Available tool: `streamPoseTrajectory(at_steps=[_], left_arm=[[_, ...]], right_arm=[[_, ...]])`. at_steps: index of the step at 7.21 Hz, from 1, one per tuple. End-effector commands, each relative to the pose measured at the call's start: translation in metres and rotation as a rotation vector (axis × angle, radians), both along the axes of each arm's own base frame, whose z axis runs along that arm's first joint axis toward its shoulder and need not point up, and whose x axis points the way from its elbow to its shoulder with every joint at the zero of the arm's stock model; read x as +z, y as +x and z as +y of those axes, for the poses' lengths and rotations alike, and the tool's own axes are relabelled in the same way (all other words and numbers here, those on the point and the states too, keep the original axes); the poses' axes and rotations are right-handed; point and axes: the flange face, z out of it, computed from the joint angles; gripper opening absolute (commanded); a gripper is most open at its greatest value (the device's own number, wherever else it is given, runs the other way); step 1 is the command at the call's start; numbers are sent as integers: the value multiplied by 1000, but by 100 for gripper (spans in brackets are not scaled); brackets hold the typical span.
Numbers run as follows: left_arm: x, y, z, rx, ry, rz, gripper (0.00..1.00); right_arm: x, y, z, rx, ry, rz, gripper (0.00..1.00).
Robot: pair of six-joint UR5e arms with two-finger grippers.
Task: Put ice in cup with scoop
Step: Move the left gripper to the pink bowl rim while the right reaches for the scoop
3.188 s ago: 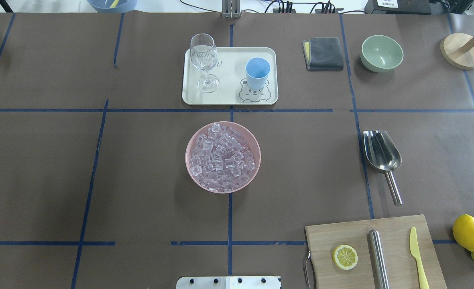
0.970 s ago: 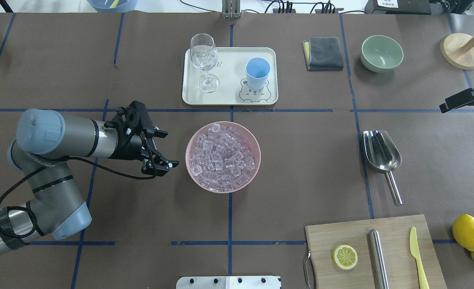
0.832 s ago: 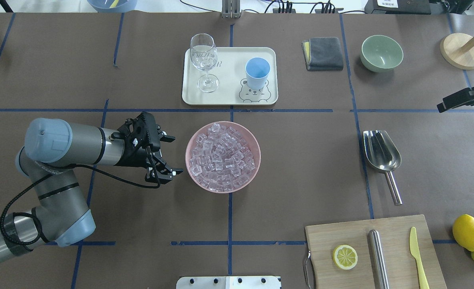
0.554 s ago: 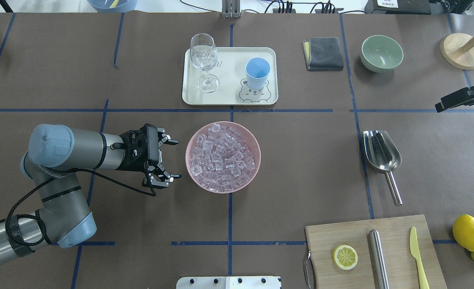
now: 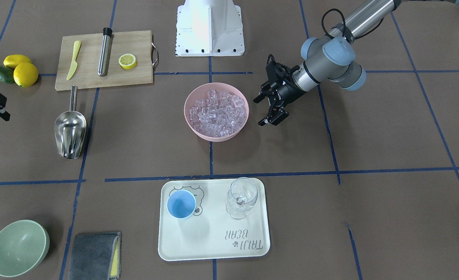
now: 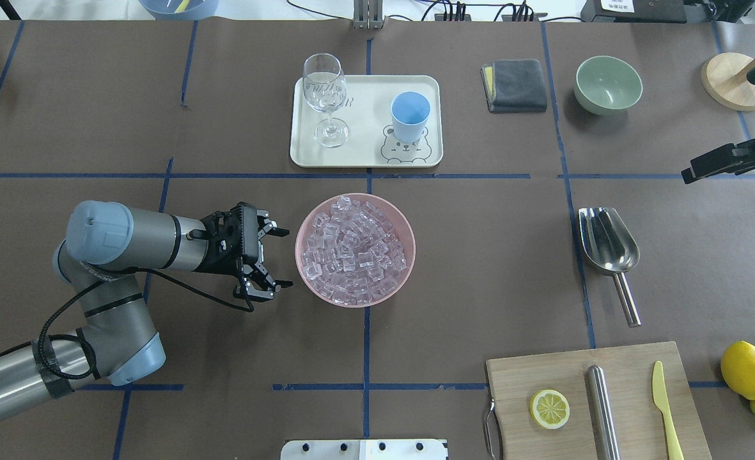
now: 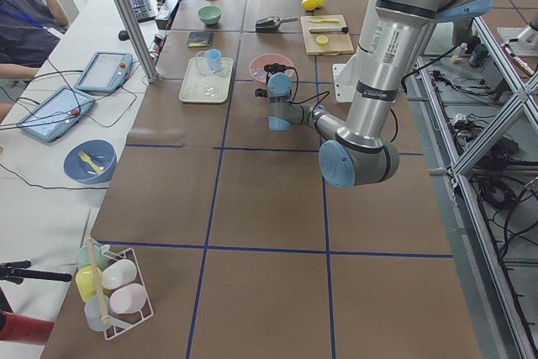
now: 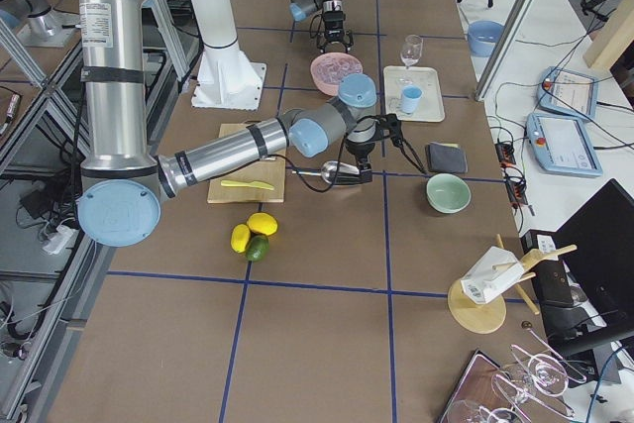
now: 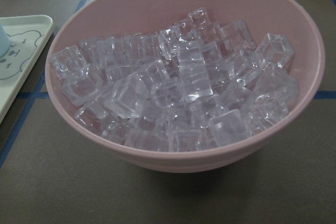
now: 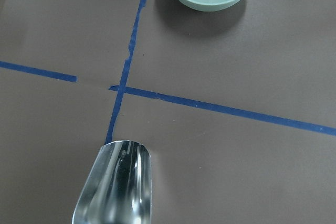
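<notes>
**One scoop, one cup, one bowl of ice: both arms clear of the scoop**

All the ice (image 6: 353, 249), dozens of clear cubes, is heaped in a single pink bowl (image 6: 354, 303) at the middle of the counter. One tray (image 6: 364, 137) beyond it carries two vessels: the light-blue cup (image 6: 410, 115), showing only its blue inside, and a clear stemmed glass (image 6: 324, 83).

The one scoop (image 6: 607, 241) lies flat on the counter, well to the right of the pink bowl, its trough holding nothing.

A green bowl (image 6: 608, 84) sits beside a folded grey cloth (image 6: 515, 85).

A cutting board (image 6: 633, 396) bears three things: a lemon half (image 6: 550, 409), a steel cylinder (image 6: 603, 412) and a yellow knife (image 6: 663, 402).

The left end effector (image 6: 286, 257) hangs just beside the pink bowl with its fingers spread apart and nothing between them. The right end effector (image 6: 697, 171) is above the counter near the scoop; its fingers are apart.
</notes>
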Motion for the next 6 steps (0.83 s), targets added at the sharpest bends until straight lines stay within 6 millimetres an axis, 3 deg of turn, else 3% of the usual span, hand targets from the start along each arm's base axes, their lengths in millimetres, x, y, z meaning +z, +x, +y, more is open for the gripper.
streamPoseTrajectory(at_steps=[1, 3, 6], left_arm=[[-12, 22, -7, 10, -15, 7, 100], [-12, 24, -6, 23, -15, 6, 100], [-11, 23, -7, 19, -15, 6, 100]], right_arm=[[-11, -18, 9, -15, -8, -12, 100], [-41, -49, 36, 48, -43, -6, 100], [-50, -109, 104, 96, -179, 25, 99]])
